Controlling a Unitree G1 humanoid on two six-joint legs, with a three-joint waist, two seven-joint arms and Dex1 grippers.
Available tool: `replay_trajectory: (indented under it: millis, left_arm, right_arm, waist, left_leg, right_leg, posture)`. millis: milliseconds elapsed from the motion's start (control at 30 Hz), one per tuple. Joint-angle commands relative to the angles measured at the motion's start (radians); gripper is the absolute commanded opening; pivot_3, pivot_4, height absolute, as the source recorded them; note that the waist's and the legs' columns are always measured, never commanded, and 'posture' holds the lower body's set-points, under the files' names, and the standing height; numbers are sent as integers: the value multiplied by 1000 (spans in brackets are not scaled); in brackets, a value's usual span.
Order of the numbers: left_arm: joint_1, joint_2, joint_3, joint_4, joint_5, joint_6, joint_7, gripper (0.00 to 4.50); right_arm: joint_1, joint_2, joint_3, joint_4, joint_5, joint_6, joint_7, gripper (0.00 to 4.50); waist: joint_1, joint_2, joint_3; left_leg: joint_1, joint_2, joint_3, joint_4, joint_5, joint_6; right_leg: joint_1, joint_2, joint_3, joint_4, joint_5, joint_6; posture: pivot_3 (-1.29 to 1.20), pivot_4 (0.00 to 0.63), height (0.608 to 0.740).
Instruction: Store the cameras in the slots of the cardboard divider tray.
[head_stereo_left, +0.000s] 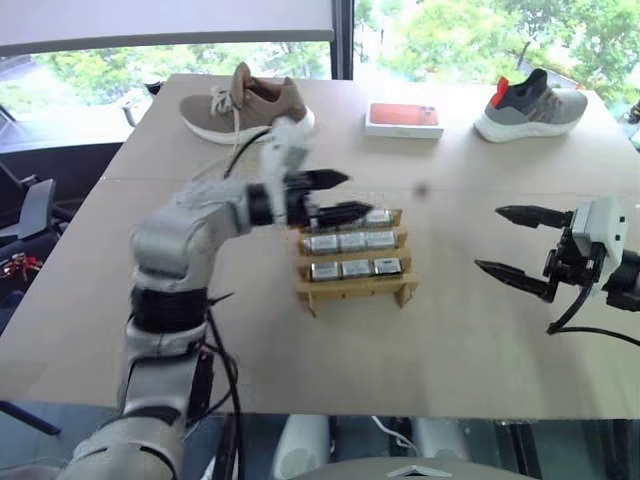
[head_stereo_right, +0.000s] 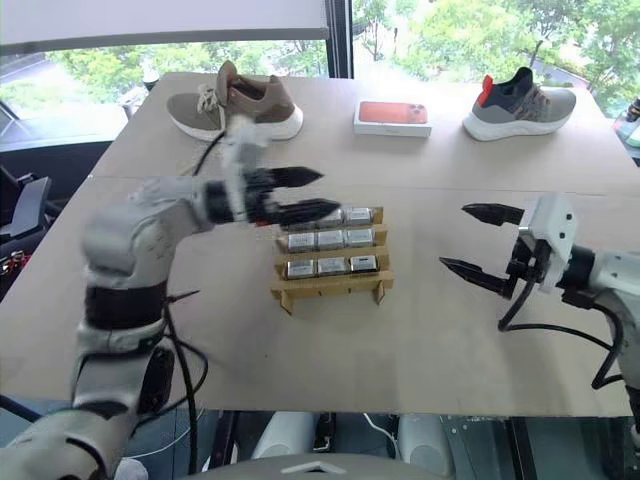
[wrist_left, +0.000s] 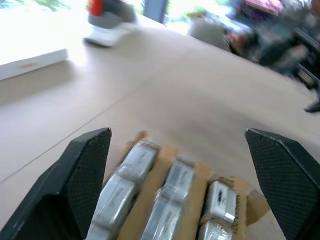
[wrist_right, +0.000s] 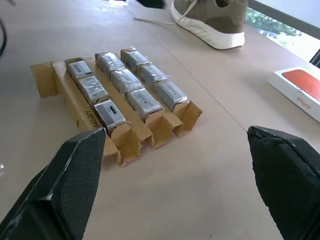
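Observation:
The cardboard divider tray (head_stereo_left: 352, 291) stands mid-table, and its three rows each hold silver-grey cameras (head_stereo_left: 352, 241) side by side. My left gripper (head_stereo_left: 355, 195) hovers at the tray's far left corner, over the back row, open with nothing between its black fingers (wrist_left: 85, 170). The left wrist view looks down on the cameras (wrist_left: 172, 187) in their slots. Well to the right of the tray, my right gripper (head_stereo_left: 490, 239) is open, empty and pointed toward it. From the right wrist view the whole tray (wrist_right: 44, 80) with its cameras (wrist_right: 125, 82) is visible.
A brown shoe (head_stereo_left: 245, 105), a white box with an orange top (head_stereo_left: 403, 118) and a grey shoe with a red heel tab (head_stereo_left: 530, 105) lie along the table's far side. Bare tabletop (head_stereo_left: 450, 340) surrounds the tray.

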Motion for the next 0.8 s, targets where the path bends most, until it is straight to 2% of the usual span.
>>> replay_trajectory:
  millis: [33, 100, 167, 233, 433, 567, 800]
  left_arm:
    - [199, -9, 151, -210, -46, -56, 89, 4424]
    - [340, -32, 210, -274, -48, -136, 109, 4424]
    - [491, -22, 251, -300, -20, -285, 45, 4424]
    - [641, 6, 301, -308, -32, -333, -3, 4424]
    - [941, 24, 367, -303, -18, -486, -55, 4424]
    - [1004, 42, 381, -295, -56, -538, -74, 4424]
    - [960, 79, 376, -264, -93, -537, -34, 4424]
  right_arm:
    - [21, 29, -17, -23, -22, -29, -48, 4500]
    - [47, 41, -17, -13, -72, -68, -72, 4500]
    - [102, 37, -31, -19, -88, -73, -68, 4500]
    - [165, 25, -45, -23, -106, -84, -57, 4500]
    - [254, -5, -107, 8, -112, -109, -27, 4500]
    - [306, -26, -153, 10, -104, -110, 8, 4500]
    - [330, -27, -199, 10, -58, -82, 24, 4500]
  waist:
    - [2, 0, 0]
    - [6, -1, -1]
    - [6, -1, -1]
    - [6, -1, -1]
    - [1, -1, -3]
    - [5, -1, -4]
    - [2, -1, -6]
  left_leg:
    - [1, -1, 0, 0, 0, 0]
    - [1, -1, -1, 0, 0, 0]
    - [1, -2, -1, 0, 0, 0]
    - [1, -1, -1, -1, 0, 0]
    - [5, -1, 0, 0, 0, 1]
    - [5, 0, -1, 0, -3, 5]
    - [4, 0, -1, 0, -4, 6]
  right_leg:
    - [1, -1, 0, 0, 0, 0]
    - [2, -2, 0, -1, 0, 0]
    - [2, -2, 0, -1, 0, 0]
    - [2, -2, -1, -2, 0, 0]
    - [4, -1, 0, -1, -1, 0]
    - [5, -1, -1, -1, -1, -1]
    - [5, 0, 0, -2, -1, -1]
  posture:
    - [0, 150, 740]
    - [0, 150, 740]
    - [0, 150, 740]
    - [0, 150, 740]
    - [0, 150, 740]
    - [0, 150, 740]
    - [0, 150, 740]
